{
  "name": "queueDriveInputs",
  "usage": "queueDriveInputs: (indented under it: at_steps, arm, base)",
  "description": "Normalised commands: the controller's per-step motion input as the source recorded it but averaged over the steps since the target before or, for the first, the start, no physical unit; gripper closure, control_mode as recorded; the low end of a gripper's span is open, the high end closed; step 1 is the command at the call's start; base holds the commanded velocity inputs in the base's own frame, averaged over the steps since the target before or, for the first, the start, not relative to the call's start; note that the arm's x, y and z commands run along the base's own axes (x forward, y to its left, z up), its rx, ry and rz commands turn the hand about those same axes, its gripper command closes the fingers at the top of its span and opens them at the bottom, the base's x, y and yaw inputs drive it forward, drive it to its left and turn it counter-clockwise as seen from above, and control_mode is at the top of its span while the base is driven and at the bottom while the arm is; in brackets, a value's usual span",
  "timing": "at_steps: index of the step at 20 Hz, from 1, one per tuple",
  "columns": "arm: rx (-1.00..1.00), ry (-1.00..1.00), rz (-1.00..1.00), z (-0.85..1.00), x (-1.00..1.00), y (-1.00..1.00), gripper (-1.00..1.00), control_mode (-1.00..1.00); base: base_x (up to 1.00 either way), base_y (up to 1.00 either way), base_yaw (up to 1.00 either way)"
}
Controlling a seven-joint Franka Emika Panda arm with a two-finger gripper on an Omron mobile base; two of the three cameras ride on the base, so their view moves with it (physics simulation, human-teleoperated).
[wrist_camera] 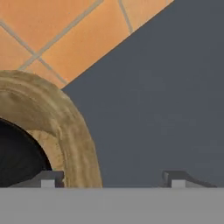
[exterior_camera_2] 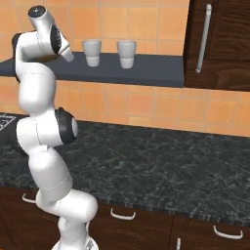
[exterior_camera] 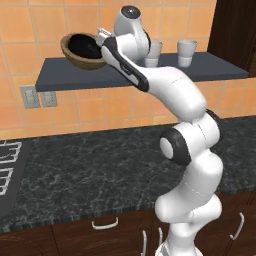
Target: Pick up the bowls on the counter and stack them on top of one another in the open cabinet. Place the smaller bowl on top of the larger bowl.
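The larger bowl (exterior_camera: 75,59), tan-brown with a thick rim, stands on the left part of the open cabinet's slate-grey shelf (exterior_camera: 165,76). The smaller bowl (exterior_camera: 82,46), glossy black, lies inside it. My gripper (exterior_camera: 103,38) is at the bowls' right rim. In the hand view the gripper (wrist_camera: 113,179) is open, its fingertips (wrist_camera: 49,178) wide apart; one is over the brown bowl (wrist_camera: 65,127) next to the black bowl (wrist_camera: 15,159), the other over the bare shelf (wrist_camera: 166,100). Nothing is held. The counter (exterior_camera: 100,165) is below.
Two white-grey cups (exterior_camera_2: 92,52) (exterior_camera_2: 126,53) stand on the shelf (exterior_camera_2: 151,72) to the right of the hand. A dark brown cabinet door with a silver handle (exterior_camera_2: 203,39) closes off the shelf's right end. A stove grate (exterior_camera: 7,165) lies at the counter's left.
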Motion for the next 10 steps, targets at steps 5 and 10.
queueDriveInputs:
  at_steps: [5, 10]
  arm:
    - [0.08, -0.62, 0.00, 0.49, -1.00, -0.58, -1.00, -1.00]
    - [0.02, -0.53, 0.00, -0.52, -1.00, -0.99, -1.00, -1.00]
  base:
    - [0.00, 0.00, 0.00]
    - [0.00, 0.00, 0.00]
